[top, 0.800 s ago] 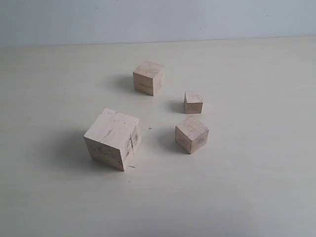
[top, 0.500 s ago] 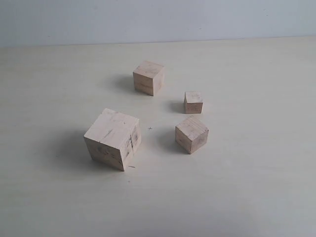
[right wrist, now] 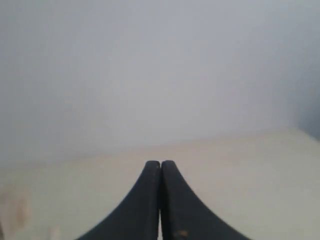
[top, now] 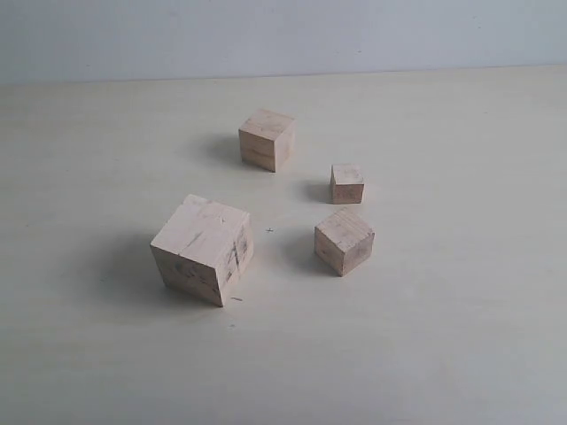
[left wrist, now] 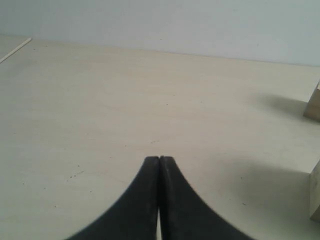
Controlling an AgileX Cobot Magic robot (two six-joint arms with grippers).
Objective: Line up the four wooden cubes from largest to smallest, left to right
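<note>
Four pale wooden cubes sit scattered on the table in the exterior view. The largest cube (top: 203,249), marked with dark scuffs, is at the front left. A second cube (top: 267,139) stands farther back. A third cube (top: 344,240) lies at the front right, turned corner-on. The smallest cube (top: 346,183) is just behind it. Neither gripper shows in the exterior view. My left gripper (left wrist: 159,159) is shut over bare table, with slivers of two cubes (left wrist: 314,103) at the frame's edge. My right gripper (right wrist: 160,163) is shut and holds nothing; its view is blurred.
The pale table (top: 461,336) stretches to a grey-white wall (top: 283,35) at the back. A thin pale line (left wrist: 15,51) shows at one corner of the left wrist view, perhaps a table edge.
</note>
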